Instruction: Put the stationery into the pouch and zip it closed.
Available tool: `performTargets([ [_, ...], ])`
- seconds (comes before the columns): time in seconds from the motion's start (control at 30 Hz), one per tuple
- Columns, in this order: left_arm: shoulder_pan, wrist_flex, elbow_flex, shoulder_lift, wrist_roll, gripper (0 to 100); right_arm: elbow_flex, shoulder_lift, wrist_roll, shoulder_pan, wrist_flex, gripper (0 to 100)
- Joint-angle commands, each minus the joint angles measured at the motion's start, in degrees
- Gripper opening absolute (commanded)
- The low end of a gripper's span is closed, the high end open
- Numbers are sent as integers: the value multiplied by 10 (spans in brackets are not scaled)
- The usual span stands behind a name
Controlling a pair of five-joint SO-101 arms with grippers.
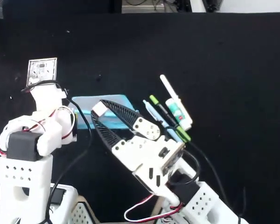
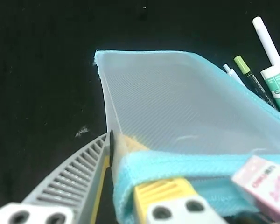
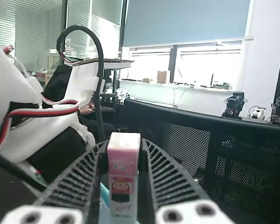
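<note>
The light blue mesh pouch (image 1: 86, 103) is held up above the black table, its zipper edge (image 2: 177, 163) facing the arms. My left gripper (image 2: 116, 144) is shut on the pouch's corner at that edge (image 1: 74, 116). Just above the pouch, my right gripper (image 1: 97, 111) is shut on a small pink and white eraser (image 3: 123, 170), which also shows in the left wrist view (image 2: 263, 182). Right of the pouch lie a blue pen (image 1: 150, 112), a green pen (image 1: 155, 100), a white pen (image 1: 168, 86) and a glue stick (image 1: 178, 112).
A small square plate (image 1: 42, 70) sits on the left arm. The black cloth (image 1: 224, 70) runs wide to the right and toward the far table edge (image 1: 177, 12). Cables trail beside both arm bases.
</note>
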Motion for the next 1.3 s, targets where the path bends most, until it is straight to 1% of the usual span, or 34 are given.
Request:
performTargets([
  [0.0, 5, -12, 9, 2, 6, 30, -33, -34, -2, -9, 41, 11],
  [0.17, 5, -13, 12, 2, 6, 30, -42, -109, -2, -36, 107, 11],
  [0.23, 5, -12, 12, 2, 6, 30, -29, -131, 1, -51, 119, 11],
  [0.33, 5, -11, 12, 1, 7, 30, 2, -139, 3, -51, 98, 11],
  [0.47, 8, -5, 12, 1, 6, 30, 34, -139, 3, -23, 33, 11],
  [0.53, 9, 4, 7, 1, 6, 30, 46, -139, 1, -10, 17, 11],
  [0.93, 10, 5, 7, 1, 6, 30, 73, -138, 3, -4, 11, 11],
  [1.1, 11, 6, 7, 1, 6, 30, 70, -138, 0, 32, 11, 11],
  [1.27, 20, 20, 2, 0, 4, 30, 73, -138, 2, 33, 11, 11],
])
